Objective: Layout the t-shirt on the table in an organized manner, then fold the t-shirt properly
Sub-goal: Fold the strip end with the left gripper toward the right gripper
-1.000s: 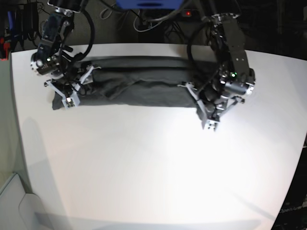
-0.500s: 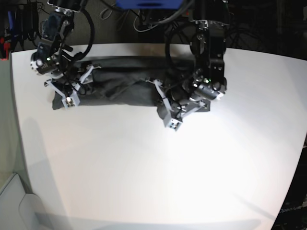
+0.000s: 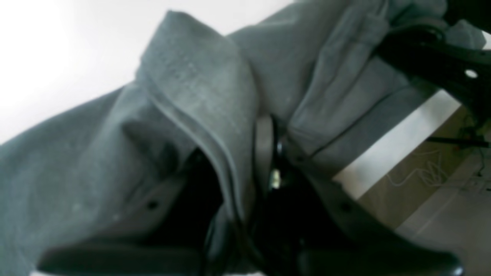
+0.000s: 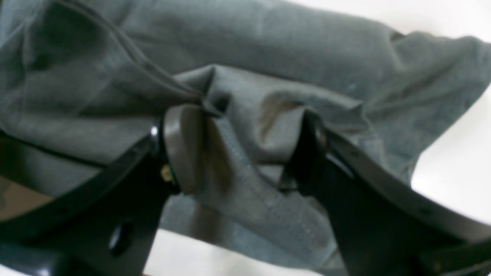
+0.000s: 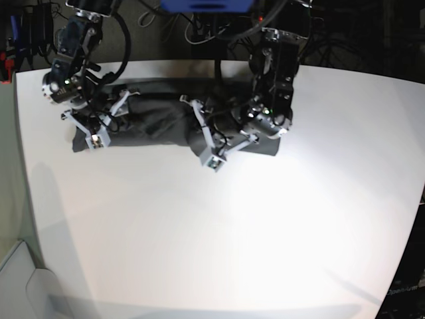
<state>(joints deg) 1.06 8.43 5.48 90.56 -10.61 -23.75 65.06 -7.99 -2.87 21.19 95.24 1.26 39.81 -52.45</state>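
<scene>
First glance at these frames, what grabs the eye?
The dark grey t-shirt, folded into a long band at the far edge of the white table. The left gripper is shut on a fold mid-band; the right gripper straddles the other end, open.

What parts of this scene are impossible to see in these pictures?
- Shirt middle, base view: the left arm covers it, so how the fold lies there is hidden.
- Left fingers, left wrist view: blurred, wrapped in cloth; only a sliver shows.
- Shirt's far end, right wrist view: cut off by the frame's edges.
- Table corners, base view: cut off at the picture's bottom and right.
</scene>
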